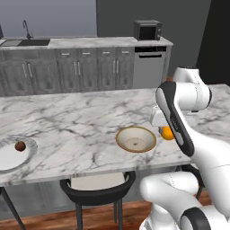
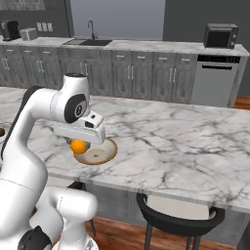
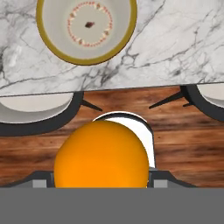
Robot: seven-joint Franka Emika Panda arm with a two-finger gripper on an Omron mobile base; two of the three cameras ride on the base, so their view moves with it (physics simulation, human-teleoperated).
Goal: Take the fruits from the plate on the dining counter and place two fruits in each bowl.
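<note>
Pincer [image 2: 78, 146] pinches orange fruit [image 2: 78, 146] just beside tan bowl [image 1: 136, 139] at counter [image 1: 81, 121] edge; reddish-brown fruit [image 1: 19, 146] on plate [image 1: 9, 159].

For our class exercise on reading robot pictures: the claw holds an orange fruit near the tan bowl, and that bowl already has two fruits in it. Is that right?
Not quite. The claw does hold the orange fruit near the tan bowl, but that bowl is empty: no fruit lies in it. The hand view looks straight into it and shows bare inside.
</note>
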